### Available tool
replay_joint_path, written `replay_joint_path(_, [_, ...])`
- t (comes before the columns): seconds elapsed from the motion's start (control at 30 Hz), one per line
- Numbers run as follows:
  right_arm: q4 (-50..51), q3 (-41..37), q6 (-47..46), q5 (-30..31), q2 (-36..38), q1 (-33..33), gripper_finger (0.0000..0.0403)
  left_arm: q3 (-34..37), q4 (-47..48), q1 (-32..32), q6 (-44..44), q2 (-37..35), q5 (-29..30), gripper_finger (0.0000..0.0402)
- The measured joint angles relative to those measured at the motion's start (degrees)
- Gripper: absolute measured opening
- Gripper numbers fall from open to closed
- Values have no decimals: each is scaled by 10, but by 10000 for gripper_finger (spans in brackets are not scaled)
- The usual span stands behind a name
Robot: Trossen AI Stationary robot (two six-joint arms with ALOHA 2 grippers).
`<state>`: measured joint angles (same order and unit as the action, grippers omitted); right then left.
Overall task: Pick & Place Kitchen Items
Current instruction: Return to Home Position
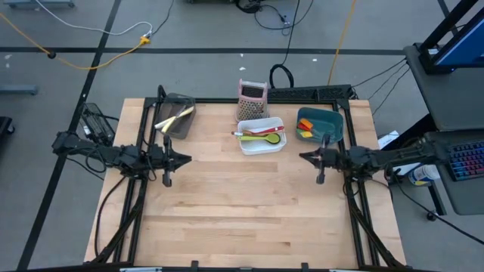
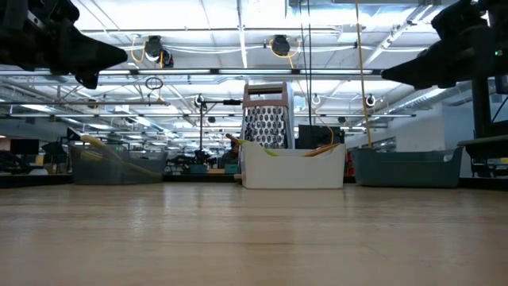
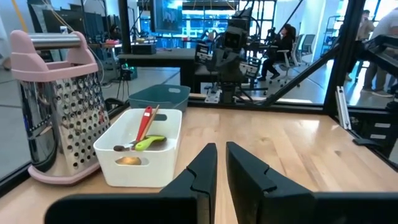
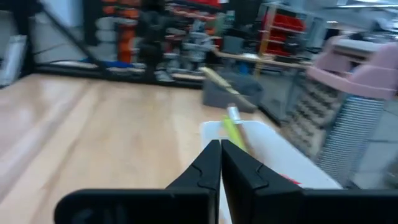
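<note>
The kitchen items lie in three bins along the far side of the table. A green spoon [image 1: 266,139], a red spoon [image 3: 145,121] and wooden pieces lie in the white bin [image 1: 262,146]. Pale-handled utensils [image 1: 174,119] stick out of the dark mesh bin [image 1: 180,100]. Orange and yellow heads [image 1: 305,131] show in the teal bin [image 1: 330,118]. My left gripper [image 1: 187,159] hovers level over the table's left part, open by a narrow gap [image 3: 222,165] and holding nothing. My right gripper [image 1: 302,156] hovers level over the right part, shut and empty [image 4: 220,155].
An upright pink-and-silver box grater [image 1: 252,94] stands behind the white bin. The near half of the wooden table [image 1: 242,219] is bare wood. A keyboard [image 1: 469,159] sits off the right edge. One person sits and others stand in the room beyond the table [image 3: 287,43].
</note>
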<state>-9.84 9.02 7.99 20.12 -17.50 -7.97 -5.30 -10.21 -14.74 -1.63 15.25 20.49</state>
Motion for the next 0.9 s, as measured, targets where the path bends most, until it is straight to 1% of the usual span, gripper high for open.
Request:
replay_joint_path(0.07, [12, 0, 1, -24, 15, 0, 4, 0, 4, 0, 0, 0, 0, 37])
replay_joint_path(0.17, [31, 0, 0, -38, 40, 0, 5, 0, 9, 0, -6, 0, 0, 37])
replay_joint_path(0.5, [117, 0, -4, -37, 117, 0, 8, 3, 10, 0, -15, 0, 0, 37])
replay_joint_path(0.63, [137, 0, -5, -36, 145, 0, 8, 45, -37, 0, -18, 1, 2, 37])
replay_joint_path(0.73, [162, 0, -6, -36, 165, 0, 8, 47, -30, 0, -30, 3, 5, 37])
replay_joint_path(0.83, [168, 0, -7, -35, 174, 0, 9, 47, -48, 0, -10, 2, 5, 37])
replay_joint_path(0.9, [170, 0, -9, -35, 174, 0, 8, 47, -45, 0, -3, 0, 5, 37])
